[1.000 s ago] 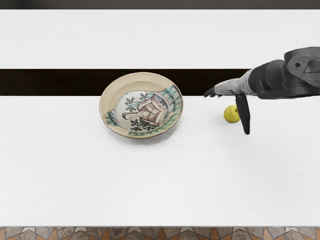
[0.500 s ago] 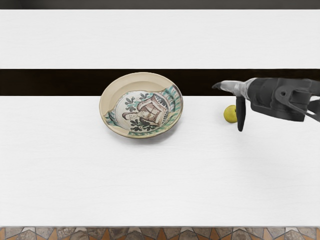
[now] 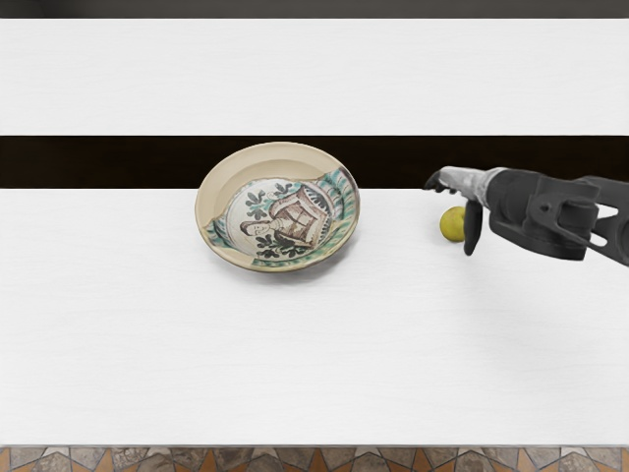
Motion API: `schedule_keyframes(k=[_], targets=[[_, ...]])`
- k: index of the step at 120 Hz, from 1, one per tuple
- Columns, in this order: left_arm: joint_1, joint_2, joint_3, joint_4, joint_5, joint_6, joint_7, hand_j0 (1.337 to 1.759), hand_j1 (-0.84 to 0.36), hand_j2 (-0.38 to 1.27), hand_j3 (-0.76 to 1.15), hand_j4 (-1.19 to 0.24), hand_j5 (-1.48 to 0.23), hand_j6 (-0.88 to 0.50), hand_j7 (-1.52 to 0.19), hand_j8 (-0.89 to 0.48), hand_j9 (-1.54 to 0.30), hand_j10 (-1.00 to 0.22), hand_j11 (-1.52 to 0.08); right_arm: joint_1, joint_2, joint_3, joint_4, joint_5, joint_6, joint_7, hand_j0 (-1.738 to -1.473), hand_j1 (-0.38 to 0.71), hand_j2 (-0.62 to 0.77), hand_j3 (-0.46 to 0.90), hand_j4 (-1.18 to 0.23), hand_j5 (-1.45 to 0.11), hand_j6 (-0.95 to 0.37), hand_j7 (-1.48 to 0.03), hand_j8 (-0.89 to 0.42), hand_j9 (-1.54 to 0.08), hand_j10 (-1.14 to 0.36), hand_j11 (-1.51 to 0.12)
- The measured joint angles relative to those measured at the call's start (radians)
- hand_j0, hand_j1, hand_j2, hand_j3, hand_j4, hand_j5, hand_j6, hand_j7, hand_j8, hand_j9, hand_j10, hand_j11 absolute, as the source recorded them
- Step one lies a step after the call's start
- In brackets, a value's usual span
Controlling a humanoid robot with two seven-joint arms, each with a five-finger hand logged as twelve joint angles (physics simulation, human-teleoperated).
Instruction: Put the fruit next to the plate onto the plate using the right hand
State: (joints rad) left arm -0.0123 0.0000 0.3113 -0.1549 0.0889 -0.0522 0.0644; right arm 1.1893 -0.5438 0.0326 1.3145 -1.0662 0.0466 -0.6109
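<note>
Progress: we judge the task to be at its start. The reach looks nearly complete, but no grasp is made and nothing has been lifted.
Remaining: closing on the fruit (image 3: pixel 452 222), raising it, carrying it leftwards, setting it down on the plate (image 3: pixel 236 162) and letting go.
Fruit: small, round and yellow-green. It sits on the white desk (image 3: pixel 314 344) near the far edge, well apart from the plate and to its right.
Plate: a shallow cream dish painted with a figure in green and brown, lying left of centre. We see no fruit on it.
Right hand (image 3: pixel 472 187): it enters from the picture's right edge on a dark arm. It is spread wide, with pale fingers (image 3: pixel 452 179) stretched out to the left and the dark thumb (image 3: pixel 473 231) hanging down towards us. It holds nothing.
Fruit against hand: the fruit lies in the crook of the hand, just below the fingers in the picture and just left of the thumb. The thumb's edge appears to meet the fruit's right side, but we cannot tell whether they touch or the hand hovers above it.
Left hand: not in view.
Risk, as we judge it: a round fruit may roll away if the thumb nudges it before the fingers come round.
</note>
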Motion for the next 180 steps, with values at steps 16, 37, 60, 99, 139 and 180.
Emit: schedule_keyframes(k=[16, 37, 60, 99, 139, 180], targets=[[0.000, 0.000, 0.000, 0.000, 0.000, 0.000, 0.000, 1.658, 0.06, 0.05, 0.00, -0.24, -0.32, -0.24, -0.32, -0.24, -0.32, -0.24, -0.32, -0.015, 0.003, -0.001, -0.017, -0.009, -0.008, 0.000, -1.658, -0.06, -0.05, 0.00, -0.25, -0.32, -0.25, -0.32, -0.25, -0.32, -0.25, -0.32], [0.000, 0.000, 0.000, 0.000, 0.000, 0.000, 0.000, 1.658, 0.06, 0.05, 0.00, -0.24, -0.32, -0.24, -0.32, -0.24, -0.32, -0.24, -0.32, -0.029, 0.019, -0.013, -0.026, -0.034, -0.056, 0.000, -1.658, 0.01, -0.06, 0.00, -0.31, -0.39, -0.31, -0.39, -0.31, -0.39, -0.30, -0.39], [0.000, 0.000, 0.000, 0.000, 0.000, 0.000, 0.000, 1.658, 0.06, 0.05, 0.00, -0.24, -0.32, -0.24, -0.32, -0.24, -0.32, -0.24, -0.32, -0.050, 0.024, -0.021, -0.030, -0.043, -0.098, 0.000, -1.658, 0.06, -0.07, 0.00, -0.34, -0.44, -0.35, -0.44, -0.34, -0.44, -0.34, -0.44], [0.000, 0.000, 0.000, 0.000, 0.000, 0.000, 0.000, 1.658, 0.06, 0.05, 0.00, -0.24, -0.32, -0.24, -0.32, -0.24, -0.32, -0.24, -0.32, -0.071, 0.034, -0.025, -0.036, -0.062, -0.133, 0.000, -1.657, 0.18, -0.08, 0.00, -0.46, -0.60, -0.46, -0.59, -0.46, -0.59, -0.46, -0.59], [0.000, 0.000, 0.000, 0.000, 0.000, 0.000, 0.000, 1.658, 0.06, 0.05, 0.00, -0.24, -0.32, -0.24, -0.32, -0.24, -0.32, -0.24, -0.32, -0.077, 0.056, -0.014, -0.055, -0.050, -0.133, -0.003, -1.644, 0.32, 0.20, -0.01, -0.60, -0.97, -0.39, -0.85, -0.33, -1.04, -0.65, -0.97], [0.000, 0.000, 0.000, 0.000, 0.000, 0.000, 0.000, 1.658, 0.06, 0.05, 0.00, -0.24, -0.32, -0.24, -0.32, -0.24, -0.32, -0.24, -0.32, -0.057, 0.095, 0.152, -0.053, -0.034, -0.129, -0.001, -1.645, 0.32, 0.17, 0.00, -0.52, -1.08, -0.27, -1.06, -0.29, -1.13, -0.59, -1.12]])
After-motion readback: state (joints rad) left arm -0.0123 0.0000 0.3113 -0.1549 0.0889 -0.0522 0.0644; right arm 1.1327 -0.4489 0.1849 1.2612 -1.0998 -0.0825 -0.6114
